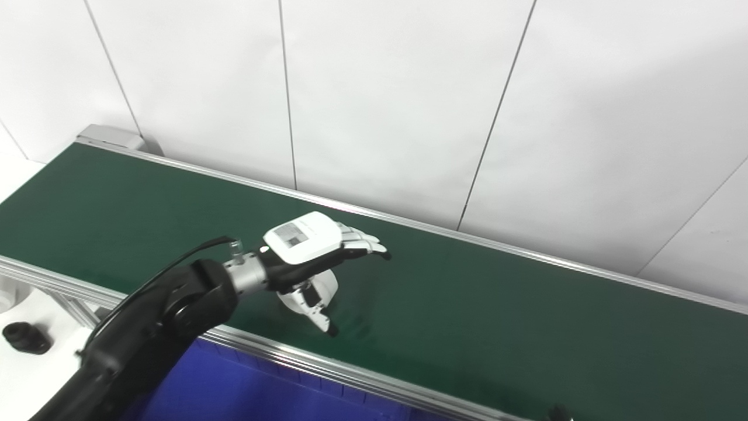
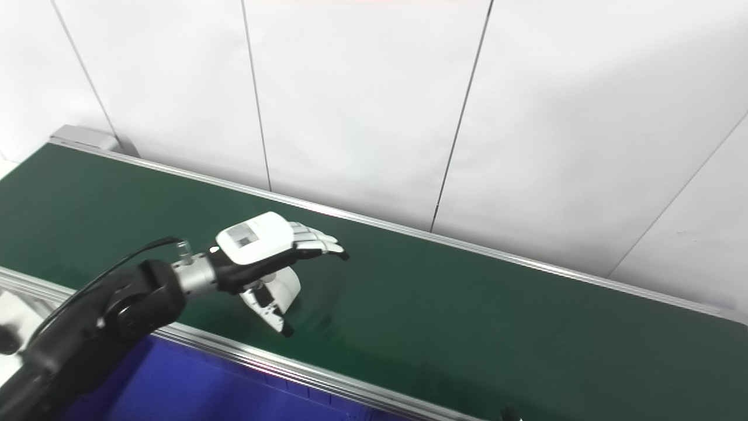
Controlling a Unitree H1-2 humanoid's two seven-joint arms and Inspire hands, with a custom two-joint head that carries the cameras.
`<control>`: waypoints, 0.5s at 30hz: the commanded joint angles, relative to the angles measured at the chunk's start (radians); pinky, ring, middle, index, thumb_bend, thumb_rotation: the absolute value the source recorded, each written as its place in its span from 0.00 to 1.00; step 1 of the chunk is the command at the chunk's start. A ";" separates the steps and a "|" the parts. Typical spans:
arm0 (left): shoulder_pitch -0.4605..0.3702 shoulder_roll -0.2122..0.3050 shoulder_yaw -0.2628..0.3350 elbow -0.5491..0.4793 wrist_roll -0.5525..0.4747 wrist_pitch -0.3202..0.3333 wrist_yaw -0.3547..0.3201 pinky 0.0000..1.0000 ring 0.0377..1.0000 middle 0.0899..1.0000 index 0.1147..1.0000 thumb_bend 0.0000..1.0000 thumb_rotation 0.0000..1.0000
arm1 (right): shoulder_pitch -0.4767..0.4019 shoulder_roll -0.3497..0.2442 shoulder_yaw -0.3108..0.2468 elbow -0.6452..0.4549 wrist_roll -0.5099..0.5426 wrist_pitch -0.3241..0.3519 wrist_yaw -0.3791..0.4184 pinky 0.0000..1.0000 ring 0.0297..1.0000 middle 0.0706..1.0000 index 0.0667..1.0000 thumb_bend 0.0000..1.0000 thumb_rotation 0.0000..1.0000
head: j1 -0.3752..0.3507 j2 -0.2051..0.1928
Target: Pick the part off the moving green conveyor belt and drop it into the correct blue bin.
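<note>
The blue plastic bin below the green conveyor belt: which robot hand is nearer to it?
Left. The left robot hand hovers open over the belt, just beyond the near rail above the blue plastic bin. The right robot hand is not in view.

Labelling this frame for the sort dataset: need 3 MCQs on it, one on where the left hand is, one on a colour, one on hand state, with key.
1. Where is the left hand?
A. over the conveyor belt
B. inside the blue bin
C. against the wall

2. What colour is the belt surface?
A. grey
B. dark green
C. orange

3. What state is the left hand in?
A. shut on a part
B. shut into a fist
C. open, holding nothing

Key: 1 A, the hand sits above the green surface past the near rail; 2 B, the surface between the rails is dark green; 3 C, the fingers reach forward and the thumb points down, with nothing between them.
</note>
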 commanded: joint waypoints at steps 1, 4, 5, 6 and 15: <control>-0.054 -0.017 -0.024 0.018 0.028 0.012 -0.003 0.79 0.85 0.88 0.85 1.00 0.26 | 0.013 0.012 0.007 -0.047 -0.014 0.002 0.008 1.00 1.00 1.00 1.00 0.86 1.00 | -0.004 0.002; -0.073 -0.042 -0.049 0.071 0.037 0.018 -0.002 0.79 0.85 0.87 0.85 1.00 0.27 | 0.021 0.019 0.015 -0.059 -0.026 0.007 0.004 1.00 1.00 1.00 1.00 0.87 1.00 | -0.017 0.010; -0.078 -0.050 -0.056 0.089 0.039 0.017 0.003 0.79 0.85 0.87 0.85 1.00 0.28 | 0.022 0.019 0.017 -0.059 -0.025 0.004 0.004 1.00 1.00 1.00 1.00 0.87 1.00 | -0.017 0.010; -0.082 -0.056 -0.061 0.106 0.041 0.016 0.010 0.79 0.86 0.87 0.85 1.00 0.30 | 0.023 0.021 0.019 -0.060 -0.024 0.001 0.005 1.00 1.00 1.00 1.00 0.87 1.00 | -0.025 0.012; -0.104 -0.094 -0.086 0.189 0.092 0.047 0.052 0.80 0.87 0.88 0.85 1.00 0.31 | 0.036 0.026 0.034 -0.073 -0.023 -0.008 0.006 1.00 1.00 1.00 1.00 0.86 1.00 | -0.044 0.020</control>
